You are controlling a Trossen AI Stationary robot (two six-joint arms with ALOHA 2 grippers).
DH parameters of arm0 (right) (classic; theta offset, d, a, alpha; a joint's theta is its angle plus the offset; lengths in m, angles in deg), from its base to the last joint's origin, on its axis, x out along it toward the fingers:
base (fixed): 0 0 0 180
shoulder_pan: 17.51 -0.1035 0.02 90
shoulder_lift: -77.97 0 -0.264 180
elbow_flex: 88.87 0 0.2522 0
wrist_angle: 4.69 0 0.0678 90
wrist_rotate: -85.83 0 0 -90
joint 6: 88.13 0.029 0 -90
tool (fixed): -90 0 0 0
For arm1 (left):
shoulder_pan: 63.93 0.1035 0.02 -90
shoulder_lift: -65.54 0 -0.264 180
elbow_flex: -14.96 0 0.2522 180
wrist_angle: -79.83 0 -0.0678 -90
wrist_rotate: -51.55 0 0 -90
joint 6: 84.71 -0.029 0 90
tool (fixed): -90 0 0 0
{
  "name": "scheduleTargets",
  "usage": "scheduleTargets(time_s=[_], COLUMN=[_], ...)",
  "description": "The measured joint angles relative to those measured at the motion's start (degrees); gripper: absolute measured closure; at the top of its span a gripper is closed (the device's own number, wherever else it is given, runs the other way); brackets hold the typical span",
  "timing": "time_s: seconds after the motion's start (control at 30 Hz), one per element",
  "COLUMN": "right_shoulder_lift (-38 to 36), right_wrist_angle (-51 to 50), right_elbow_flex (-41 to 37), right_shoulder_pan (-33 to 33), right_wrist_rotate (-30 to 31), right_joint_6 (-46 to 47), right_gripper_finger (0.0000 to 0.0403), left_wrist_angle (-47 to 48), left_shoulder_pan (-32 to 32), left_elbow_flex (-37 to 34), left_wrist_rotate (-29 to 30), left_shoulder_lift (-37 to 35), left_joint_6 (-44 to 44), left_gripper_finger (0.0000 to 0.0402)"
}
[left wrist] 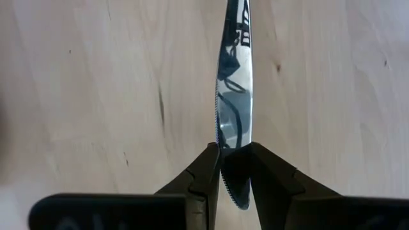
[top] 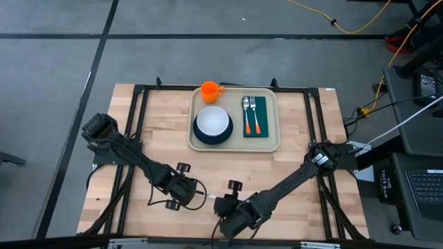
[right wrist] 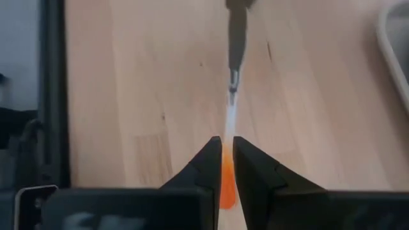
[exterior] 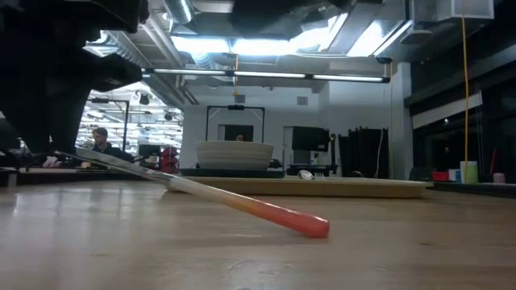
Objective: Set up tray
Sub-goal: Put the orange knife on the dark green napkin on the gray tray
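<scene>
Tray [top: 273,142] holds bowl [top: 212,122], cup [top: 210,90], napkin [top: 255,131].

Large beige rectangular tray [top: 234,143] with rounded corners and a low rim, lying flat at the far middle of the wooden tabletop [top: 159,145].

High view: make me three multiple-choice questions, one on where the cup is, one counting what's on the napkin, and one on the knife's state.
1. Where is the orange cup?
A. on the napkin
B. on the tray, beyond the bowl
C. on bare table

2. How many utensils lie on the green napkin?
A. one
B. two
C. four

3. The knife is:
A. gripped by its blade
B. lying on the tray
C. standing in the cup

Answers:
1 B: the cup sits inside the tray, past the bowl.
2 B: a fork and a spoon lie on the napkin.
3 A: the left gripper pinches the knife blade, with the right gripper at its handle end.
</scene>
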Motion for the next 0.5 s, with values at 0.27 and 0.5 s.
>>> scheduleTargets(time_s=[0.27,0.5], right_shoulder_lift=[0.0,0.32], right_wrist_angle=[3.73,4.0], right_elbow_flex=[0.43,0.43], right_shoulder_pan=[1.25,2.68], right_wrist_rotate=[-0.46,-0.55], right_joint_6=[-6.92,-7.61], right_gripper_finger=[0.0349,0.0294], left_wrist_angle=[0.64,0.64], left_shoulder_pan=[0.02,0.02], left_elbow_flex=[0.02,0.07], left_wrist_rotate=[0.33,0.36], left_shoulder_lift=[0.0,0.0], left_joint_6=[-0.48,-1.01], left_gripper_finger=[0.0338,0.0338])
